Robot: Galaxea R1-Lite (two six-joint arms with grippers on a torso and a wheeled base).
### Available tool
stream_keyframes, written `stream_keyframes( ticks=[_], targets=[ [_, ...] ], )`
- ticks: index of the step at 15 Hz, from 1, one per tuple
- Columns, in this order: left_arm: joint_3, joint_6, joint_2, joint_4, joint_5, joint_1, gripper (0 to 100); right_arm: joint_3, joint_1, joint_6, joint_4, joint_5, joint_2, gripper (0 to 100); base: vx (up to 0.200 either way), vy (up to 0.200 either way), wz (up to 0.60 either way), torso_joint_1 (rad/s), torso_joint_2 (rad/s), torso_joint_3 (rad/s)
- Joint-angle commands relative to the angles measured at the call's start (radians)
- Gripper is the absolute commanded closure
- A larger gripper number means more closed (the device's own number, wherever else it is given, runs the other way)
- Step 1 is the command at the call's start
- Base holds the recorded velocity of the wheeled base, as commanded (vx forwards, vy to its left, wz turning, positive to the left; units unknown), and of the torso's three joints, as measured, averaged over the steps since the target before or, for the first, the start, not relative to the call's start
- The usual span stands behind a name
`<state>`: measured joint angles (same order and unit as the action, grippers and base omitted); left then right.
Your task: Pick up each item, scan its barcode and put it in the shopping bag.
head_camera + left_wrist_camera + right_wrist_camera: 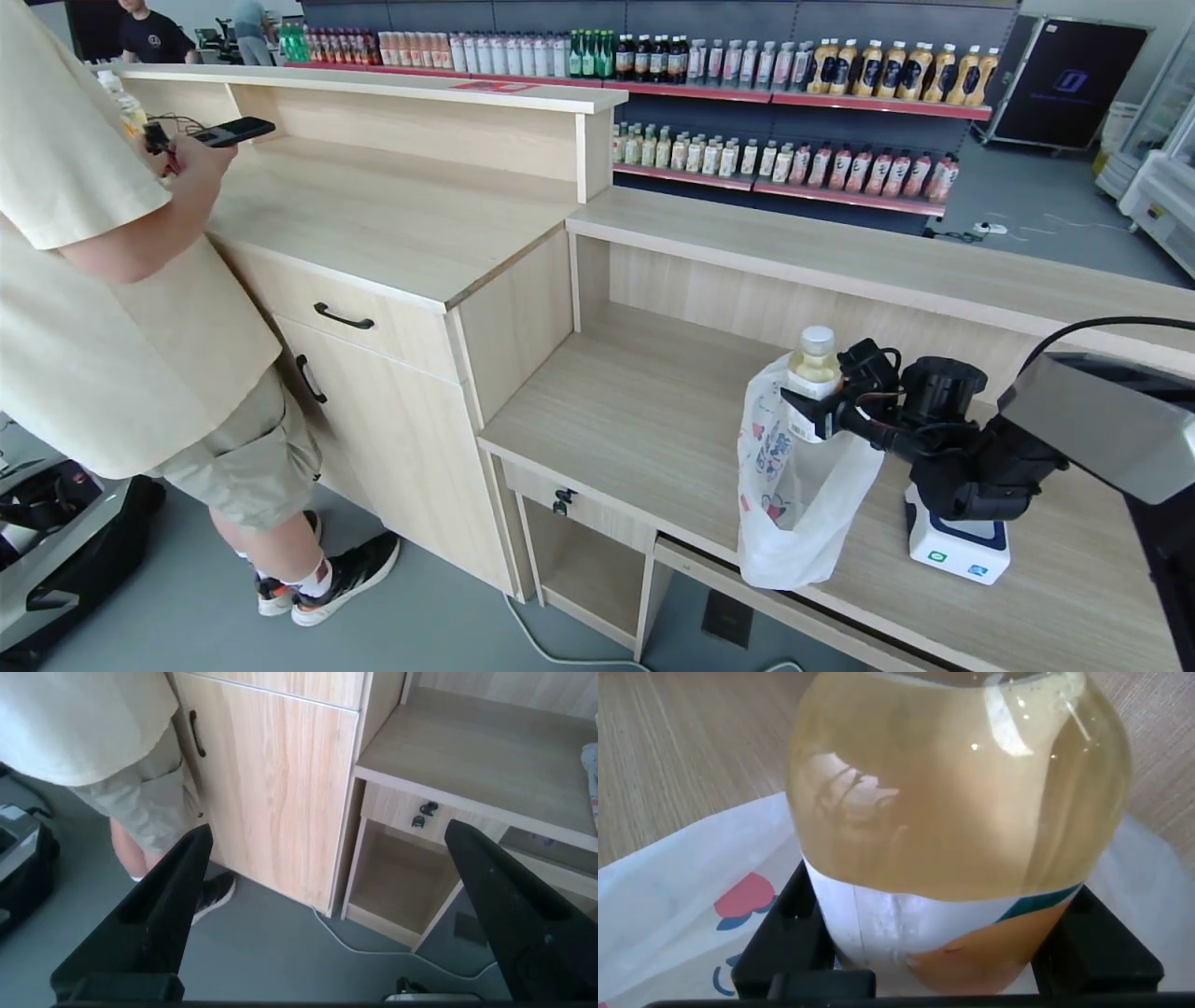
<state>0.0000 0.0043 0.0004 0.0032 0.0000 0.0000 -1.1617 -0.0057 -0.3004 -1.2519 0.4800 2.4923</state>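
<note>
White shopping bag [794, 532] printed red and blue; pale-yellow bottle [810, 378].

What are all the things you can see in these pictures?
bottle: one, pale yellow drink with a white cap, upright at the bag's open mouth
shopping bag: one, white with red and blue print, on the lower counter
scanner: one, white box, on the counter beside the bag
counter: one, light wood
cabinet: one, light wood with black handles, left of the counter
shelf bottles: many, mixed colours, on red-edged shelves behind
person: one, cream shirt, standing at the left
phone: one, black, in the person's hand
right gripper: one, black, shut on the bottle
left gripper: one, black, open, above the grey floor
</note>
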Motion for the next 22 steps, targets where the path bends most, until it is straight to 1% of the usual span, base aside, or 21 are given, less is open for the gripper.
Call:
stream_keyframes(
  ticks=[1, 2, 5, 8, 14, 15, 18, 20, 22],
  targets=[
    [0.0, 0.0, 0.0, 0.0, 0.0, 0.0, 0, -0.029, 0.001, 0.0, -0.001, 0.002, 0.06, 100, 0.0, 0.0, 0.0, 0.0, 0.0, 0.0],
    [0.0, 0.0, 0.0, 0.0, 0.0, 0.0, 0, -0.033, 0.001, 0.001, -0.001, 0.002, 0.068, 100, 0.0, 0.0, 0.0, 0.0, 0.0, 0.0],
    [0.0, 0.0, 0.0, 0.0, 0.0, 0.0, 0, -0.101, 0.026, 0.006, 0.009, 0.002, 0.108, 100, 0.0, 0.0, 0.0, 0.0, 0.0, 0.0],
    [0.0, 0.0, 0.0, 0.0, 0.0, 0.0, 0, -0.105, 0.039, 0.004, 0.0, 0.002, 0.123, 100, 0.0, 0.0, 0.0, 0.0, 0.0, 0.0],
    [0.0, 0.0, 0.0, 0.0, 0.0, 0.0, 0, -0.096, 0.035, -0.003, 0.0, 0.002, 0.128, 100, 0.0, 0.0, 0.0, 0.0, 0.0, 0.0],
    [0.0, 0.0, 0.0, 0.0, 0.0, 0.0, 0, -0.092, 0.033, -0.005, 0.0, 0.002, 0.126, 0, 0.0, 0.0, 0.0, 0.0, 0.0, 0.0],
    [0.0, 0.0, 0.0, 0.0, 0.0, 0.0, 0, -0.069, 0.03, 0.003, -0.001, 0.0, 0.091, 0, 0.0, 0.0, 0.0, 0.0, 0.0, 0.0],
    [0.0, 0.0, 0.0, 0.0, 0.0, 0.0, 0, -0.041, 0.03, 0.004, 0.011, -0.004, 0.002, 0, 0.0, 0.0, 0.0, 0.0, 0.0, 0.0],
    [0.0, 0.0, 0.0, 0.0, 0.0, 0.0, 0, 0.1, 0.013, -0.003, 0.032, -0.006, -0.178, 0, 0.0, 0.0, 0.0, 0.0, 0.0, 0.0]
  ],
)
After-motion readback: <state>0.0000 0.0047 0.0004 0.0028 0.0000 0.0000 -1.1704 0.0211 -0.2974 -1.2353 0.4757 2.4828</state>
